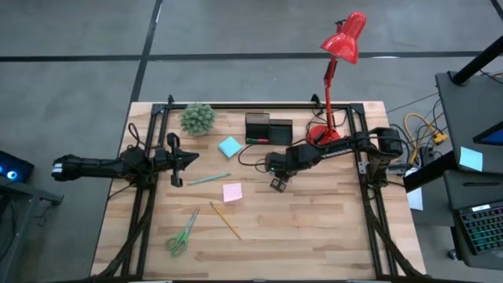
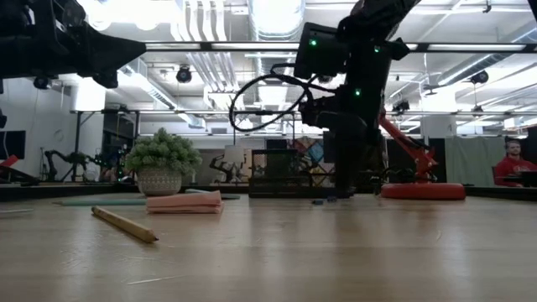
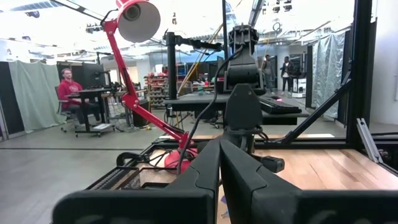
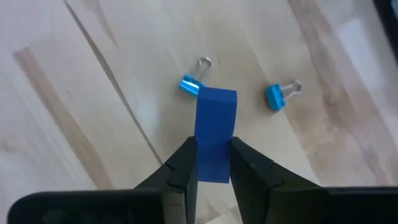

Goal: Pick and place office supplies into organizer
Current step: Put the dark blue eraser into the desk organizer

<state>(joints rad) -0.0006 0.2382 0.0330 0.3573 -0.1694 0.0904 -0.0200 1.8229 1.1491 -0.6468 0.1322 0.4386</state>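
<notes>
Near the black organizer (image 1: 268,128), on its lamp-free front side, we find the right tool (image 4: 213,163) clamped narrowly on a blue rectangular block (image 4: 216,134), probably an eraser or a large clip, held above the tabletop (image 1: 314,220). Two small blue binder clips (image 4: 191,84) lie on the wood just beyond the held piece, apart from each other and not touching it. Left tool (image 1: 178,159) waits closed and empty, well to the organizer's far side past the light-blue sticky-note pad (image 1: 229,146).

Step in hand, as we judge it: carry the block to the organizer and release it there. To do this well we would raise it clear of the binder clips first, travel level, centre over one open compartment, lower until the block sits inside the walls, then part the fingers. Red lamp (image 1: 339,47) stands just beside the organizer, so we approach from the front.
</notes>
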